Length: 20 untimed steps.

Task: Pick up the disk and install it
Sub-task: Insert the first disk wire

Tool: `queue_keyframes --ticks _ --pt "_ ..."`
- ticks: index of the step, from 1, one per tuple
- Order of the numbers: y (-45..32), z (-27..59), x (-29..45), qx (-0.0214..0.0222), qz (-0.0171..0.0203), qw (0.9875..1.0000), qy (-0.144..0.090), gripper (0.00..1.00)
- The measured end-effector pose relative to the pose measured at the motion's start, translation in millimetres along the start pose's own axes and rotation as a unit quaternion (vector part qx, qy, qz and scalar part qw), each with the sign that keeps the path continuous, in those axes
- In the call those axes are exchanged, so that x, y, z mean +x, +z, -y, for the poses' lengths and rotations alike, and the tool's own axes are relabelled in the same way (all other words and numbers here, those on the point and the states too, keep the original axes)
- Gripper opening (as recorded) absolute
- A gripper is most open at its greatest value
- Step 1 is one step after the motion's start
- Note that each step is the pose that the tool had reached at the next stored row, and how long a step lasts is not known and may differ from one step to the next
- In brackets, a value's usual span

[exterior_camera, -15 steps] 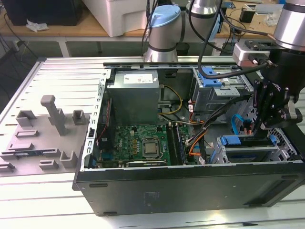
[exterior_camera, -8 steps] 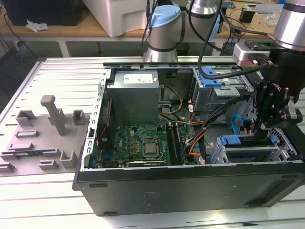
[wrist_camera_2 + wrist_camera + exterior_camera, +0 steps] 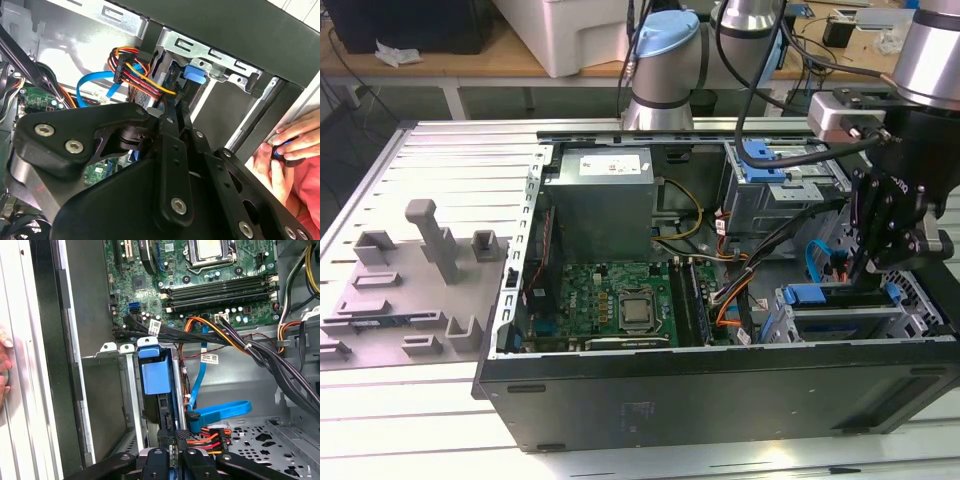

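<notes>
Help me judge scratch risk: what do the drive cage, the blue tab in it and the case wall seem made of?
Drive cage: bare sheet metal, likely steel, silvery with stamped, folded edges. Blue tab: apparently moulded plastic, smooth, evenly coloured. Case wall: probably painted metal, matt black.

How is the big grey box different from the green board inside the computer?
The grey box is a plain metal block that rises high; the green board lies flat and thin. The box is grey with a white label on top; the board is green, dotted with small parts, with a silver chip in its middle. Both sit inside the open black case, next to each other.
</notes>
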<state>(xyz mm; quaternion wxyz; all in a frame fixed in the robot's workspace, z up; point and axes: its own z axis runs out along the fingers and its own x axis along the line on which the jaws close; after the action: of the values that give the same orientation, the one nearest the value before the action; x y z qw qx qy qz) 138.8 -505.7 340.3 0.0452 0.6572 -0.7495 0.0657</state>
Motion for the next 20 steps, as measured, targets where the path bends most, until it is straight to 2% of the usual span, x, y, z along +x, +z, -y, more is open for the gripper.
queue_keyframes --ticks 4,11,15,17,19,20 --pt "2.9 -0.1 -0.5 -0.0002 0.0015 1.0 0.0 0.17" --pt "5.3 -0.2 -0.8 -0.0003 0.0021 1.0 0.0 0.17" --pt "5.2 -0.2 -0.8 -0.0006 0.0045 1.0 0.0 0.17" --pt "3.6 -0.2 -0.6 -0.0007 0.0054 1.0 0.0 0.17" --pt "-5.7 0.3 0.8 -0.0004 0.0048 1.0 0.0 0.17" --pt "-6.1 0.2 0.9 -0.0004 0.0047 1.0 0.0 0.17"
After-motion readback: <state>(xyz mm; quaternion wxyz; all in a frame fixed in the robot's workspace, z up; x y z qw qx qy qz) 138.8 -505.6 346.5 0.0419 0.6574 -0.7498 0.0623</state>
